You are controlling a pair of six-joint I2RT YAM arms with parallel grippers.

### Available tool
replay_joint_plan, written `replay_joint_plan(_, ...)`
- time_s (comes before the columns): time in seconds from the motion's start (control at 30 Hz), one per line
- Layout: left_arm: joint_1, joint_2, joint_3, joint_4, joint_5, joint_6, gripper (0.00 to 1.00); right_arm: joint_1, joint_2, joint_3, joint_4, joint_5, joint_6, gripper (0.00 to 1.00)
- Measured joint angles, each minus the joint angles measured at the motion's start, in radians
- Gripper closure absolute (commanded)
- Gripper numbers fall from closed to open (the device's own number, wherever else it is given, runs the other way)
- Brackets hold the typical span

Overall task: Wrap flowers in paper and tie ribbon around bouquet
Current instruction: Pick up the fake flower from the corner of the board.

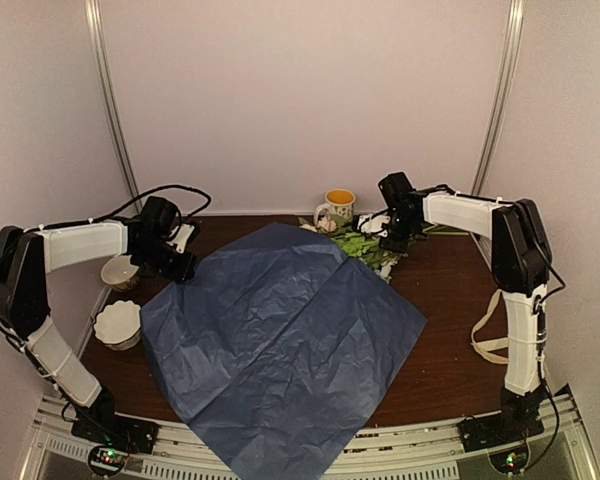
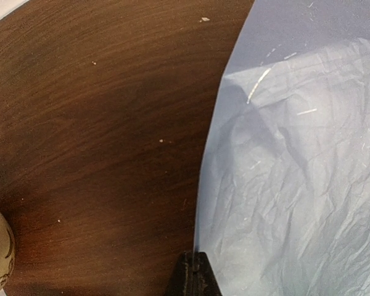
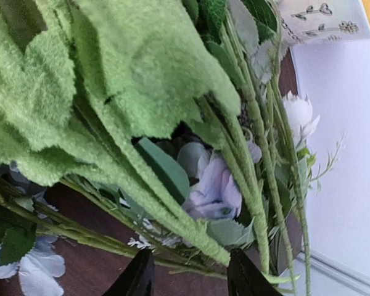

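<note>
The blue paper lies spread and creased across the table. My left gripper sits at the sheet's far left corner. In the left wrist view its fingers are shut, with the edge of the paper running into the seam between them. The flowers lie at the back of the table by the paper's far corner. My right gripper hangs over them, open. In the right wrist view the right gripper straddles fuzzy green stems of the flowers. The beige ribbon lies looped by the right arm.
A yellow-lined mug stands at the back, just behind the flowers. Two pale bowls sit at the table's left edge near the left arm. The near corner of the paper hangs over the table's front edge.
</note>
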Motion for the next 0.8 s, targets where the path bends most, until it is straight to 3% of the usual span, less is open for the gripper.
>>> replay_joint_plan(0.1,0.000,0.002,0.002,-0.001,0.002,0.000,1.00,0.000,0.019,0.022,0.031,0.014,-0.032,0.65)
replay_joint_plan(0.27,0.000,0.002,0.002,-0.002,0.003,0.000,1.00,0.003,0.024,0.026,0.087,0.036,-0.097,0.78)
replay_joint_plan(0.6,0.000,0.002,0.003,-0.016,0.002,0.000,1.00,0.018,0.054,0.026,0.099,0.075,-0.173,0.71)
replay_joint_plan(0.8,0.000,0.002,0.003,-0.018,0.002,0.000,1.00,0.031,0.069,0.026,0.121,0.117,-0.208,0.94)
